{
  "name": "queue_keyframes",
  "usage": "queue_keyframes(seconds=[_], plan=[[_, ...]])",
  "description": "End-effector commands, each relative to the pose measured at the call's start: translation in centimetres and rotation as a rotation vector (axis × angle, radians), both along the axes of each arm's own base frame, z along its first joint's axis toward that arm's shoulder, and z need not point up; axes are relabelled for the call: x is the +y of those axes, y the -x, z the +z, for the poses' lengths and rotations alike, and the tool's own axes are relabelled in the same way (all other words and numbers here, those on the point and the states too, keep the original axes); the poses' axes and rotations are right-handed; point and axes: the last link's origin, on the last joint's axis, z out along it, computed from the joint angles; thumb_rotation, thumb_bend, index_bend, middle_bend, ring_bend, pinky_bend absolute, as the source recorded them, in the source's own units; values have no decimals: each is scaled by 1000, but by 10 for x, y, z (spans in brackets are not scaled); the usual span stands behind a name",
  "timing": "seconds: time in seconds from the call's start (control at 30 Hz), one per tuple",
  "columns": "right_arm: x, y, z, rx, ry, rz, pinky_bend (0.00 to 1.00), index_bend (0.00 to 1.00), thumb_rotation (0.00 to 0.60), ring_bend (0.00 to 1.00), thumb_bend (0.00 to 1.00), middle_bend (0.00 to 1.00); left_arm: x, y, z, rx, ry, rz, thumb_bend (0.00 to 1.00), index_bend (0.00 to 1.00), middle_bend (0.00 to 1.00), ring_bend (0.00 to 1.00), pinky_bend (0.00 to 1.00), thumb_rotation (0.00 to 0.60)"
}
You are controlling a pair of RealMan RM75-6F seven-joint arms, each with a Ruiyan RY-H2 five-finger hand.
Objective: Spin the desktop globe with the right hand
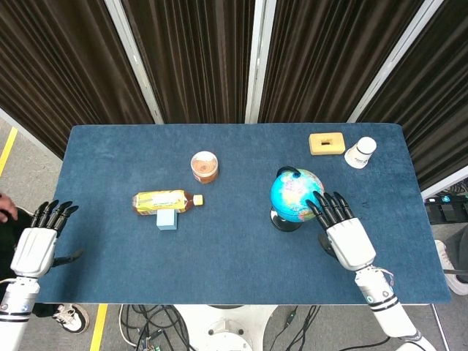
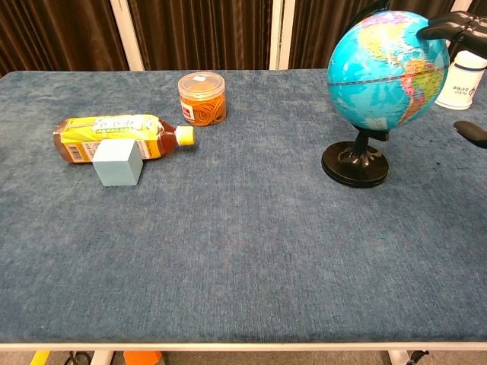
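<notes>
The desktop globe (image 1: 292,193) (image 2: 384,68) stands on its black base (image 2: 354,164) right of the table's middle. My right hand (image 1: 342,232) sits at the globe's right side with its fingers spread, and the fingertips (image 2: 449,23) touch the upper right of the sphere. It holds nothing. My left hand (image 1: 38,243) hangs open off the table's left front corner, away from everything.
A lying yellow bottle (image 1: 165,200) and a pale blue block (image 1: 167,219) are left of centre. A clear-lidded jar (image 1: 205,166) stands behind them. A yellow block (image 1: 326,143) and a white cup (image 1: 360,152) occupy the far right corner of the blue table (image 1: 234,263).
</notes>
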Motion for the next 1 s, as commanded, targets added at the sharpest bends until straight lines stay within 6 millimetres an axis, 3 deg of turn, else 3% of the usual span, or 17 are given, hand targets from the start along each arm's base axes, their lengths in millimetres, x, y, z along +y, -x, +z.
queue_keyframes(seconds=[0.03,0.5,0.7,1.0], plan=[[-2,5,3,6,7,-17,0,0,600,0,314,0,0,0,1,2,-2,-1,36,152,113,31,45,600],[-21,45,28,-21,81,-221,0,0,600,0,314,0,0,2,-2,0,13,13,36,151,113,31,45,600],[-13,30,31,-50,96,-105,0,0,600,0,316,0,0,1,-3,1,15,10,36,151,113,31,45,600],[11,0,15,-40,57,64,0,0,600,0,339,0,0,2,-2,-1,10,11,36,151,113,31,45,600]])
